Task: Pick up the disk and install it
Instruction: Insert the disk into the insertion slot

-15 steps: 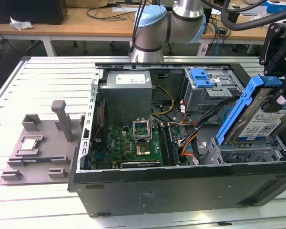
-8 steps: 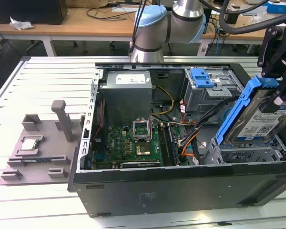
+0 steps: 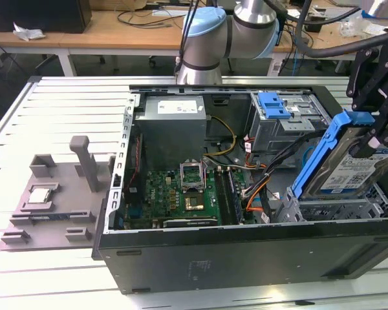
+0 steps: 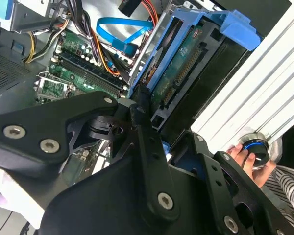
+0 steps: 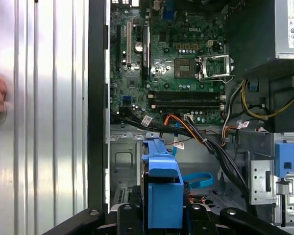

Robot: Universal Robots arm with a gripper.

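Observation:
The disk (image 3: 348, 171) is a silver drive with a white-and-blue label in a blue plastic bracket (image 3: 318, 155). It hangs steeply tilted over the metal drive cage (image 3: 336, 210) at the open computer case's front corner, on the exterior view's right. Its lower edge is close to the cage top. My gripper (image 3: 374, 141) is shut on the disk's upper part. In the second wrist view the disk's green circuit underside (image 4: 186, 63) faces the camera beyond the black fingers (image 4: 143, 105). In the first wrist view the bracket (image 5: 161, 188) is seen edge-on above the cage.
The case lies open on a slatted metal table (image 3: 58, 110). Inside are a green motherboard (image 3: 181, 194), a power supply (image 3: 174, 123), a blue-fronted bay (image 3: 275, 103) and loose cables (image 3: 258, 184). A grey fixture holding a silver chip (image 3: 42, 194) sits outside. A hand (image 4: 237, 155) rests on a blue-ringed knob (image 4: 254, 147).

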